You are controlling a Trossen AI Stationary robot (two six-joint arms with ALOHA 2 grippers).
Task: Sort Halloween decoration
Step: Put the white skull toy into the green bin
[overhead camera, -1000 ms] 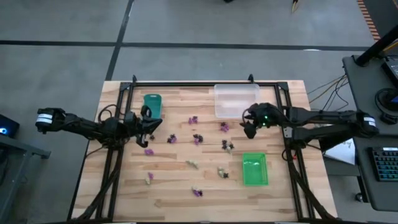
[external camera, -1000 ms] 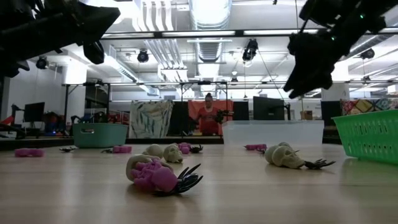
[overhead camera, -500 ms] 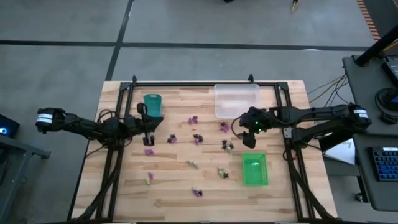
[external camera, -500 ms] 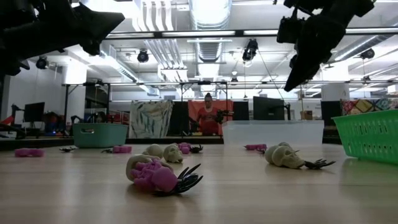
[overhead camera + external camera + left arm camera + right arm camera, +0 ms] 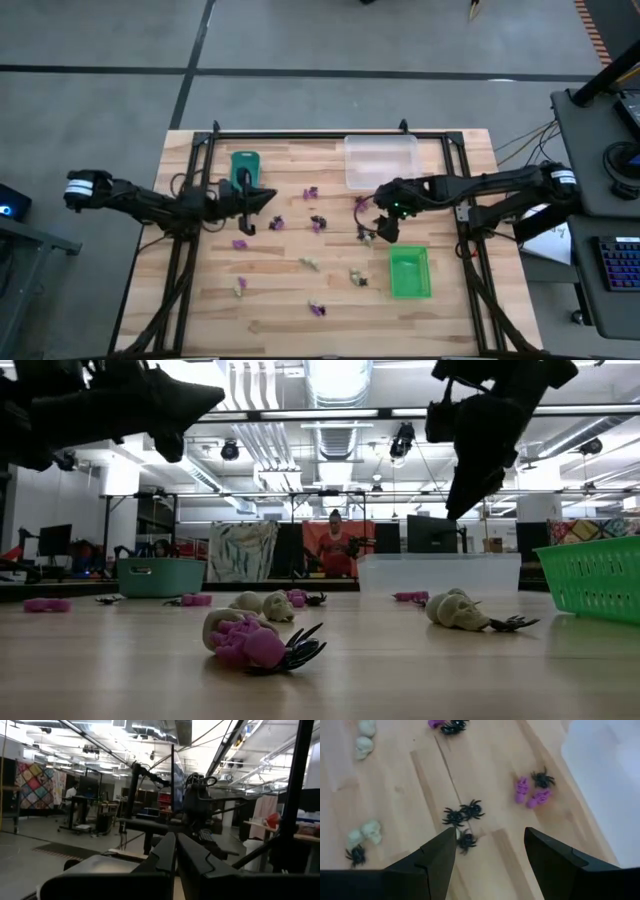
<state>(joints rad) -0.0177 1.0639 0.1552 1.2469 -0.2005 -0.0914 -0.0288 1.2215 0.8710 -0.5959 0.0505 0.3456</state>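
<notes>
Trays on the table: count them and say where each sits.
3. Teal tray at the far left, clear tray at the far right, green tray nearer, on the right. None seems hidden.

Overhead camera is looking straight down on the pale wooden plank table; low camera is sighting level across it, sharing the bright green mesh plastic tray.

Wooden table, teal tray, clear tray, bright green tray, purple, black, cream Halloween decoration scattered between them.
</notes>
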